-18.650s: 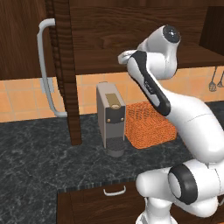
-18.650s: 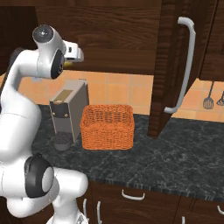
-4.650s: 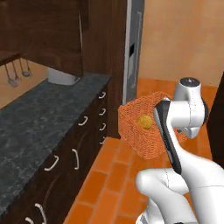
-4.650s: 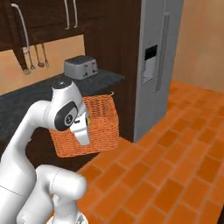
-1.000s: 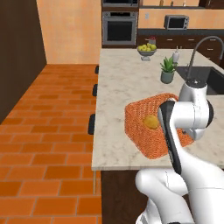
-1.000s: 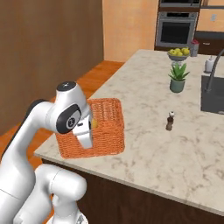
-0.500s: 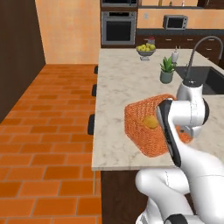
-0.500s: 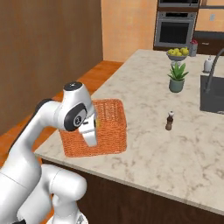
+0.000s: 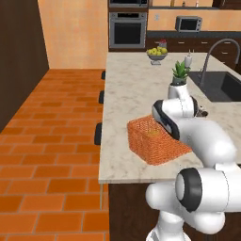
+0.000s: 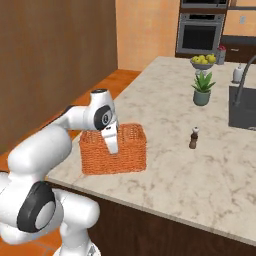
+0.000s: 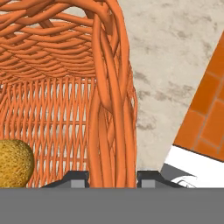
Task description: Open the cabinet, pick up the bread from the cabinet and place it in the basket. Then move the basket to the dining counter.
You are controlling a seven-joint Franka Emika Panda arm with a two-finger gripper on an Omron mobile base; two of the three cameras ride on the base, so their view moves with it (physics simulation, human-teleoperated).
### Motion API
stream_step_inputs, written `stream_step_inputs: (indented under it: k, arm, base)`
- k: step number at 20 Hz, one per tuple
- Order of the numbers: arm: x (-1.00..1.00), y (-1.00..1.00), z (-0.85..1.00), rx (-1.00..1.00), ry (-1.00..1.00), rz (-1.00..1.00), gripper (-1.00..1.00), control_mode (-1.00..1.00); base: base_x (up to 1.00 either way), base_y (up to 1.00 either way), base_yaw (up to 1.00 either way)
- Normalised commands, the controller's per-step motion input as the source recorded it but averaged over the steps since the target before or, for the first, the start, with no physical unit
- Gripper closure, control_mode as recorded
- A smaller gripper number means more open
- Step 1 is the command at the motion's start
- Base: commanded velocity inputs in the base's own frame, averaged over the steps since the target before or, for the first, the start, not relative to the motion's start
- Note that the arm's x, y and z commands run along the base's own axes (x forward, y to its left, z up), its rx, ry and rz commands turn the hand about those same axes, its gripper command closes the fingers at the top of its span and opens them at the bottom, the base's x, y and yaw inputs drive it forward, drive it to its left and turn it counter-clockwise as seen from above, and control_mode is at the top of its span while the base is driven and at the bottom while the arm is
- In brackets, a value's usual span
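The orange woven basket (image 9: 155, 141) (image 10: 112, 150) rests on the light marble dining counter (image 9: 127, 89) (image 10: 200, 170), close to its near corner. The small golden bread (image 9: 153, 133) (image 11: 15, 162) lies inside it. My gripper (image 10: 112, 145) (image 11: 111, 177) reaches down over the basket's rim. In the hand view one fingertip stands on each side of that thick woven rim (image 11: 111, 109), shut on it. The cabinet is out of view.
Farther along the counter are a small dark pepper shaker (image 10: 194, 137), a potted plant (image 9: 179, 75) (image 10: 201, 90), a fruit bowl (image 9: 157, 52) (image 10: 202, 61) and a sink (image 9: 219, 84) with a faucet. Dark stools (image 9: 100, 96) line the counter's edge above the brick floor (image 9: 52, 122).
My arm has folded downward and the basket has come down with it toward the counter top, shifting slightly. The gripper has kept its hold on the rim.
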Motion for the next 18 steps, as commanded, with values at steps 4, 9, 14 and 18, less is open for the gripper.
stream_step_inputs:
  k: [4, 9, 14, 18]
  arm:
    - [1.00, -0.15, -0.09, 0.00, 0.01, 0.00, 1.00, -1.00]
    - [0.81, -0.05, -0.32, 0.00, -0.38, -0.04, 1.00, -1.00]
    - [0.96, -0.01, -0.49, 0.00, -0.21, -0.09, 1.00, -1.00]
    - [0.83, -0.09, -0.70, 0.04, -0.01, -0.06, 1.00, -1.00]
  base:
    - [0.00, 0.00, 0.00]
    - [0.00, 0.00, 0.00]
    - [0.00, 0.00, 0.00]
    - [0.00, 0.00, 0.00]
